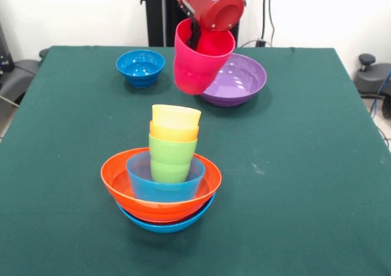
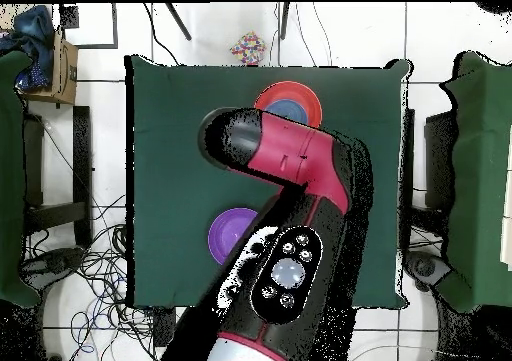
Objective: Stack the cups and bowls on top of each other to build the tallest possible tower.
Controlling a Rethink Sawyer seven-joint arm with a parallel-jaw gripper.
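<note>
The tower stands near the table's front: a wide light-blue bowl (image 1: 165, 225) at the base, a large orange bowl (image 1: 119, 181) in it, then a smaller light-blue bowl (image 1: 142, 187). Above these sit the green cup (image 1: 171, 160), orange cup (image 1: 173, 131) and yellow cup (image 1: 176, 115). My gripper (image 1: 197, 39) is shut on the rim of the magenta-pink cup (image 1: 192, 71). It holds the cup tilted in the air, behind and above the tower. In the overhead view the arm hides most of the tower; the orange bowl's rim (image 2: 300, 90) shows. The smaller light-blue bowl is partly hidden.
A large purple bowl (image 1: 241, 80) sits at the back right, just behind the held cup; it also shows in the overhead view (image 2: 228, 233). A small blue bowl (image 1: 140, 66) sits at the back left. The green table cover (image 1: 305, 166) ends at the edges all round.
</note>
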